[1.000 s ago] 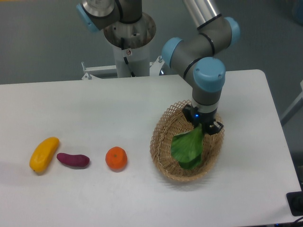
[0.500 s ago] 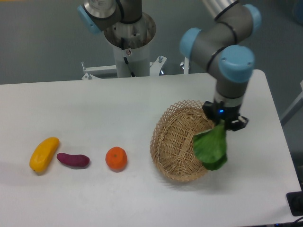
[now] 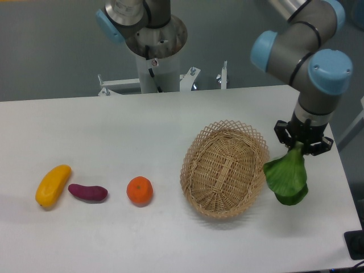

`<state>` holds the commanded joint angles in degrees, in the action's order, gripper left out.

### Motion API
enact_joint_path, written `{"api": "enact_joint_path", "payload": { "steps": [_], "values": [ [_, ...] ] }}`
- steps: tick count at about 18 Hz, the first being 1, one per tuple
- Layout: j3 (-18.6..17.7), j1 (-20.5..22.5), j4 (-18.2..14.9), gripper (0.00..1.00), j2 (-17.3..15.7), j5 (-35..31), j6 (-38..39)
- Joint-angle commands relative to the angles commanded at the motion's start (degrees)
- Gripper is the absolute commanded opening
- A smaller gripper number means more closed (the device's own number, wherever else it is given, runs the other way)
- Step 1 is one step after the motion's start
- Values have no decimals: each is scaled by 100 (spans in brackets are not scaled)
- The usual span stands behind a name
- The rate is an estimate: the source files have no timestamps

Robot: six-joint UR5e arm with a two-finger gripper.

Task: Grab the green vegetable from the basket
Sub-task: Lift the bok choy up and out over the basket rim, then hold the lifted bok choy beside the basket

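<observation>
**Even overhead lighting, sharp frame**

Illumination is bright and diffuse, apparently from above. The white matte tabletop [image 3: 114, 136] reads uniformly, without glare. Shadows are soft and short: a faint one lies under the oval tan wicker basket [image 3: 225, 168], another beneath the hanging green leafy vegetable [image 3: 287, 177]. The glossy blue joint cap [image 3: 330, 71] carries a mild highlight. Focus is sharp throughout; no motion blur or visible edge distortion.

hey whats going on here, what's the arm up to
The robot arm's pincer is shut on the stem end of a green vegetable, which hangs below it, just right of the basket and fully outside it. The basket now looks empty. A yellow fruit, a purple sweet potato and an orange lie in a row on the left of the table, untouched.
</observation>
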<state>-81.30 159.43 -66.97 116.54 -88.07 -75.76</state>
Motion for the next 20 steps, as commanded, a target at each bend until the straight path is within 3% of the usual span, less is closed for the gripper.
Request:
{"api": "enact_joint_path", "payload": {
  "steps": [20],
  "values": [
    [53, 123, -62, 3, 9, 167, -448]
  ]
}}
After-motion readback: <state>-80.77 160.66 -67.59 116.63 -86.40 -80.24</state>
